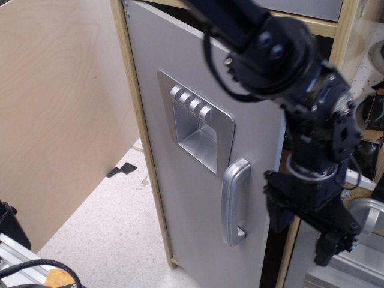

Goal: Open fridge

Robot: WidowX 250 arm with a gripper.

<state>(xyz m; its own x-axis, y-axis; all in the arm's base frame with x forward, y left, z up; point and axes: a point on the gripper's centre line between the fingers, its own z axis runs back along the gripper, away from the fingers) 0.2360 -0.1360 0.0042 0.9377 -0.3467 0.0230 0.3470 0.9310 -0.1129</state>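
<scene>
Fridge: a tall toy cabinet framed in pale wood, its flat grey door (pixel 180 120) filling the middle of the view, hinged on the left against a wooden post.
Door state: ajar; a dark gap shows along its right edge, between that edge and the wooden upright on the right.
Handle: a silver vertical bar handle (pixel 234 203) low on the door, with nothing touching it.
Dispenser: a recessed silver panel with four round buttons (pixel 196 127), above and left of the handle.
Gripper: the black robot gripper (pixel 306 231) hangs at the door's right edge, in front of the gap; it is blurred, so I cannot tell how far the jaws stand apart, and nothing shows held between them.
Arm: the black arm with looped cables (pixel 270 54) comes down from the top, across the door's upper right corner.
Risk: the door looks only partly open, and with no hold on handle or edge it could swing back shut.
Risk: the gripper sits close to the silver oven with a round knob (pixel 360 252) at lower right; a wide sweep could strike it or the upright.
Risk: a loose cable might catch the door's corner as the arm moves.
Surface: a speckled off-white floor (pixel 102 222), with a small black scrap (pixel 123 170) lying near the fridge's base.
Room: a plain plywood panel (pixel 54 108) stands at the left; a white speckled stove top sits at the far right.
</scene>
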